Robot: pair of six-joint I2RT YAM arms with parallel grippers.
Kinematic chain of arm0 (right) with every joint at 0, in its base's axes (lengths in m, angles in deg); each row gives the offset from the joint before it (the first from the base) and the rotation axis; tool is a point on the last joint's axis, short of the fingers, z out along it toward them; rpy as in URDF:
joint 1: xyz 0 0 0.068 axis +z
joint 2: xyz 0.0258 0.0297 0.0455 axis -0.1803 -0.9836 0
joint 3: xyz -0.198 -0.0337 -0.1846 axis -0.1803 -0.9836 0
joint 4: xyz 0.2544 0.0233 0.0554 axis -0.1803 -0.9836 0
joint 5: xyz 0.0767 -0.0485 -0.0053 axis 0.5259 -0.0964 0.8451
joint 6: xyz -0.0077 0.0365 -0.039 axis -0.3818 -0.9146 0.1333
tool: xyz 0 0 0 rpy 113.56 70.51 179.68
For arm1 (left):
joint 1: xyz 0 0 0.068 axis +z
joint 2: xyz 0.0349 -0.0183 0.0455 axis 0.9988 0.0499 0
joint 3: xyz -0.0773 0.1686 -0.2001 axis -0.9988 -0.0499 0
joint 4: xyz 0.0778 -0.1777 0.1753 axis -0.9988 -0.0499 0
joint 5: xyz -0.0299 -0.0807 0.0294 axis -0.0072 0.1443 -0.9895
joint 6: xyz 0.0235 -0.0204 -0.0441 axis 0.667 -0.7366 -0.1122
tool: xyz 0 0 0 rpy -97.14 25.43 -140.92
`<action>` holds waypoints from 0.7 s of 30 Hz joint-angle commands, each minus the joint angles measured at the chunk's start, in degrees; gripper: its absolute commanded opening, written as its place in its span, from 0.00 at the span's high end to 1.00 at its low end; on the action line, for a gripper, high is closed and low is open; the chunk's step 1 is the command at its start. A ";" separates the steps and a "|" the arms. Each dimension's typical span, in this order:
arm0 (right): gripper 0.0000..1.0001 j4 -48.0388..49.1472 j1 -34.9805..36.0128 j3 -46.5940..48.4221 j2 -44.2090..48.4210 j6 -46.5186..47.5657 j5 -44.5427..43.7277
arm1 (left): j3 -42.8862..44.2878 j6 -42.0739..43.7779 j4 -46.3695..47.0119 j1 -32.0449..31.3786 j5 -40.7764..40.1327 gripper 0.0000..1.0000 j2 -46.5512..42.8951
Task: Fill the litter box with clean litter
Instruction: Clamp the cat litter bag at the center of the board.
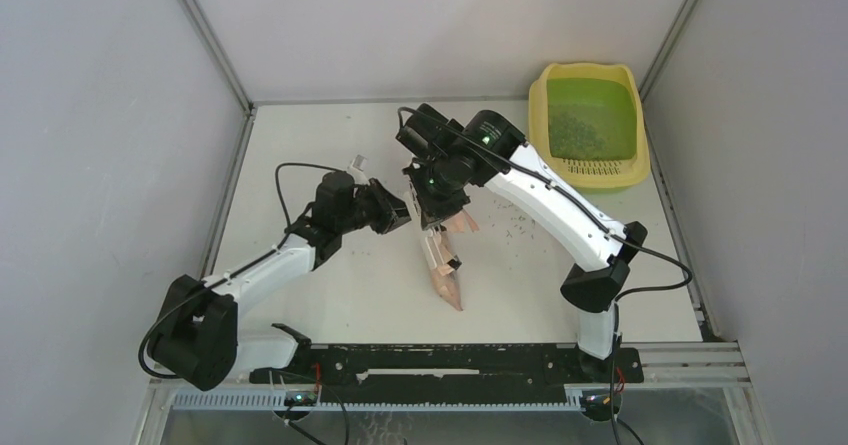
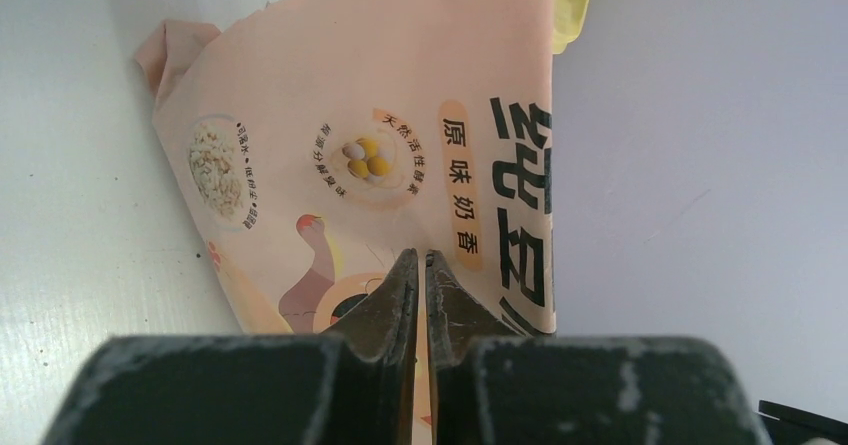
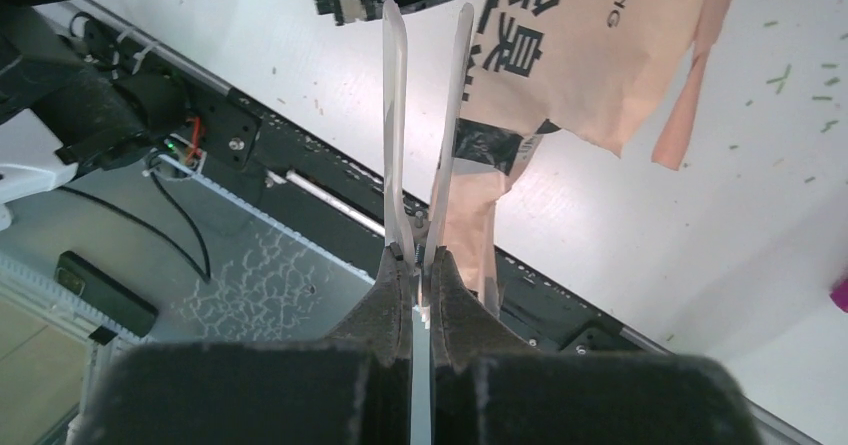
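bag (image 1: 445,270): soft, limp, take at corners | litter (image 1: 572,130): loose, spills | R claw (image 3: 420,260) pinches white two-pronged tool | L claw (image 2: 418,257) pressed together, hold unclear

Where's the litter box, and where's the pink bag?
litter box (image 1: 595,168), top view, on its slotted yellow step.
pink bag (image 2: 300,85), left wrist view, on its printed front.

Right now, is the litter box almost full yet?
Not yet. Done: a thin scatter of litter lies in the litter box, green floor showing through. In hand: the right gripper is shut on a white two-pronged tool beside the bag; the left gripper is shut near the bag, touching or not I cannot tell. Left: most of the filling.
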 commanded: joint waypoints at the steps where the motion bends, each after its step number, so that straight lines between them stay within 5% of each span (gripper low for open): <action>1: 1.00 -1.11 0.53 -1.04 0.73 0.69 -4.14 | 3.70 -0.70 2.73 -0.37 0.25 0.91 0.34; 21: 1.00 -1.19 0.05 -2.55 0.17 1.49 -6.53 | 6.09 -1.24 3.83 -1.63 1.14 0.91 2.89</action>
